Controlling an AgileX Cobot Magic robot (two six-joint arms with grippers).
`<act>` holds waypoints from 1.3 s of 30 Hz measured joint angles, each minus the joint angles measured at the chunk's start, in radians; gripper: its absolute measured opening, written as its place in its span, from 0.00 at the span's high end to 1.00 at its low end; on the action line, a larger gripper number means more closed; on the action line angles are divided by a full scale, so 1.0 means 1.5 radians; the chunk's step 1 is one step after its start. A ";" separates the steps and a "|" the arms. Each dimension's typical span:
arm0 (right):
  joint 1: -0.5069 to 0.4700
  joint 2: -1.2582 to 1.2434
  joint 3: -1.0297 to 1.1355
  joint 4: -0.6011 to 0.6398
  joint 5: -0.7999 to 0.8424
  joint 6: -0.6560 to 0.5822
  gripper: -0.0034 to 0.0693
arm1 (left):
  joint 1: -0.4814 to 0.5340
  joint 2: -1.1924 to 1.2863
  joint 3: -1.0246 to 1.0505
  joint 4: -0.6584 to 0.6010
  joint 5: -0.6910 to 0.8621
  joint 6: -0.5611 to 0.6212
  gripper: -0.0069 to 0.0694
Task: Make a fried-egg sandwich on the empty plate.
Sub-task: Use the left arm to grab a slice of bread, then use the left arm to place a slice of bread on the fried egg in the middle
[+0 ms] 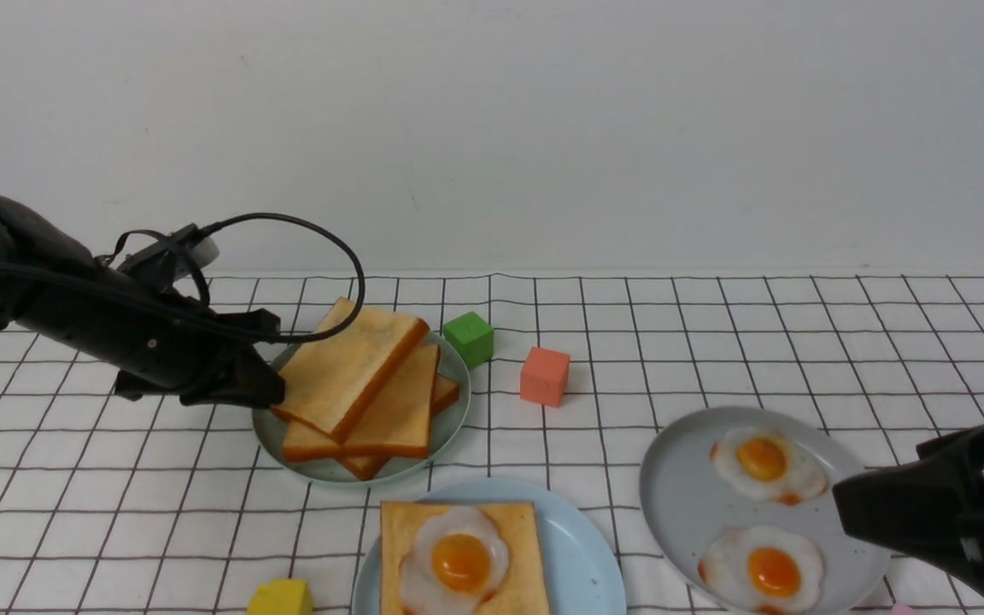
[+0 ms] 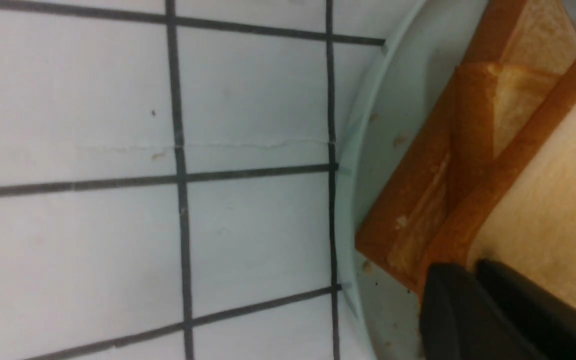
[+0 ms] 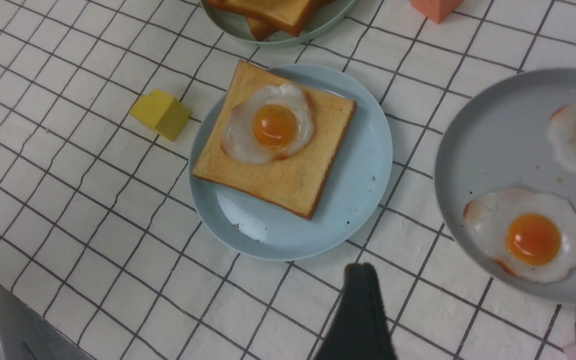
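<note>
The pale blue plate [image 1: 582, 555] [image 3: 363, 165] at the front centre holds one toast slice [image 1: 509, 530] [image 3: 288, 180] with a fried egg [image 1: 456, 559] [image 3: 268, 125] on top. Behind it a pale green plate [image 1: 449, 418] [image 2: 368, 125] carries a stack of toast. My left gripper [image 1: 274, 389] [image 2: 470, 270] is shut on the left corner of the top slice [image 1: 347, 367] [image 2: 543, 210], which sits tilted on the stack. My right gripper [image 1: 851, 512] [image 3: 478, 270] hangs open and empty at the front right, by the grey plate's near rim.
The grey plate [image 1: 680, 487] [image 3: 488, 125] on the right holds two more fried eggs [image 1: 761, 459] [image 1: 770, 571]. A green block [image 1: 468, 337] and an orange block [image 1: 544, 376] stand behind the plates. A yellow block [image 1: 280, 598] [image 3: 160, 114] lies left of the blue plate.
</note>
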 joint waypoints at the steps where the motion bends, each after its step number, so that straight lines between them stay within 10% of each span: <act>1: 0.000 0.000 0.000 0.000 -0.001 0.000 0.20 | 0.000 -0.001 0.000 0.000 0.002 0.000 0.90; 11: 0.000 0.000 0.000 -0.002 0.010 0.000 0.20 | -0.005 -0.126 0.005 -0.001 0.059 0.019 0.90; 21: 0.000 0.000 0.000 -0.002 0.018 0.000 0.20 | -0.168 -0.184 0.124 0.020 0.082 0.249 0.90; 31: 0.000 0.000 0.000 -0.002 0.027 0.000 0.20 | -0.274 -0.134 0.125 0.179 -0.002 0.188 0.90; 39: 0.000 -0.008 0.034 -0.002 0.015 0.000 0.37 | -0.287 -0.135 0.125 0.242 -0.024 0.083 0.67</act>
